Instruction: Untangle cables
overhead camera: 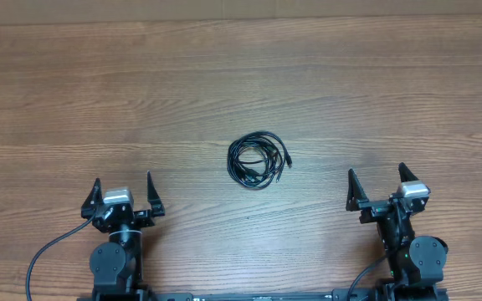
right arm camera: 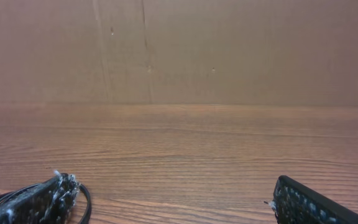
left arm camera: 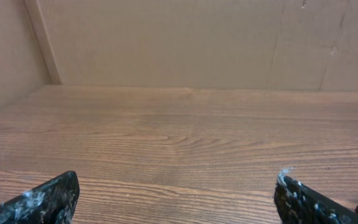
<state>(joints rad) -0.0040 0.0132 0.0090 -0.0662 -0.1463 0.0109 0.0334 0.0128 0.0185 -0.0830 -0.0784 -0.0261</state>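
Observation:
The cables [overhead camera: 259, 160] lie as one coiled black bundle with small plug ends on the wooden table, near its middle in the overhead view. A loop of the bundle shows at the lower left of the right wrist view [right arm camera: 84, 202], behind the left finger. My left gripper [overhead camera: 123, 193] is open and empty near the front edge, left of and in front of the bundle. My right gripper [overhead camera: 377, 186] is open and empty, right of and in front of the bundle. The left wrist view shows its fingertips [left arm camera: 176, 199], wood, cardboard walls and a bit of the bundle at the lower right.
The wooden table [overhead camera: 241, 84] is bordered by a cardboard wall [left arm camera: 166, 43] at the back and left. Thick black wires [overhead camera: 48, 251] run from the arm bases at the front edge.

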